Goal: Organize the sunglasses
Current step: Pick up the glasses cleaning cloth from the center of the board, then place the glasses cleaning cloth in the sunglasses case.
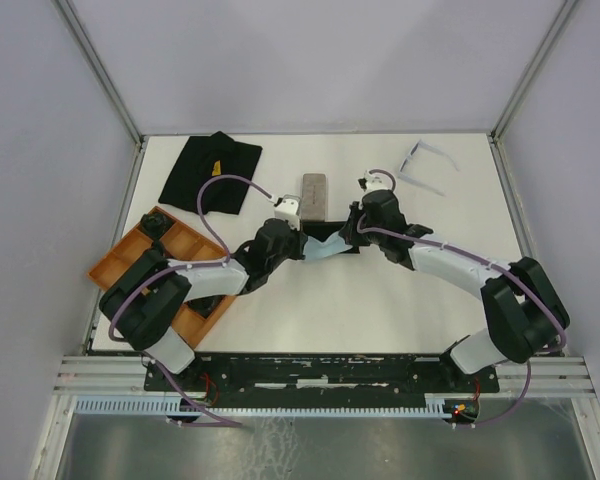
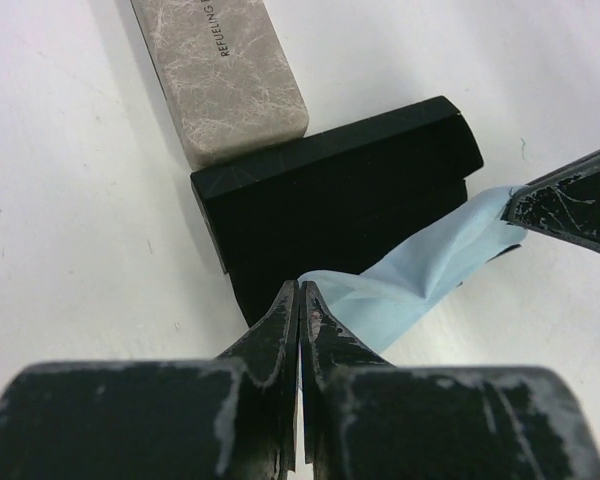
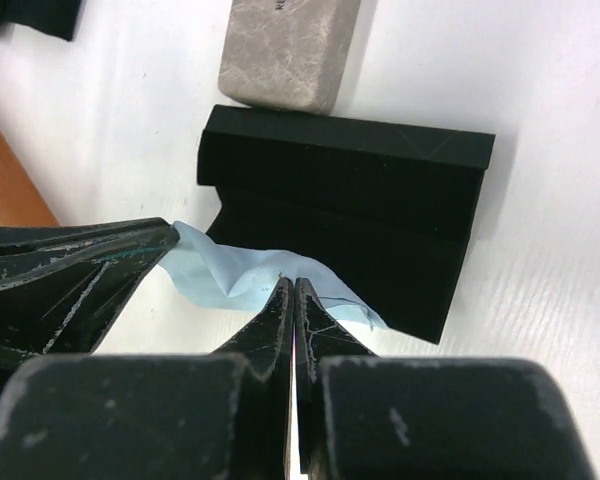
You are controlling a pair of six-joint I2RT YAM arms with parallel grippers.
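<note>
Both grippers pinch one light blue cloth (image 1: 325,251) stretched between them, just in front of an open black case (image 1: 332,234). My left gripper (image 2: 302,290) is shut on one end of the cloth (image 2: 420,272). My right gripper (image 3: 294,284) is shut on the other end of the cloth (image 3: 228,272). The pale lavender-framed sunglasses (image 1: 423,165) lie unfolded at the far right of the table, apart from both grippers. A small dark object (image 1: 158,224) sits in the far corner of the orange tray; I cannot tell whether it is the black-framed pair.
A grey marbled case (image 1: 313,194) lies closed just behind the black case and touches it (image 2: 220,75). A black cloth (image 1: 212,171) with a yellow mark lies at the far left. An orange compartment tray (image 1: 130,262) sits at the left, partly under my left arm.
</note>
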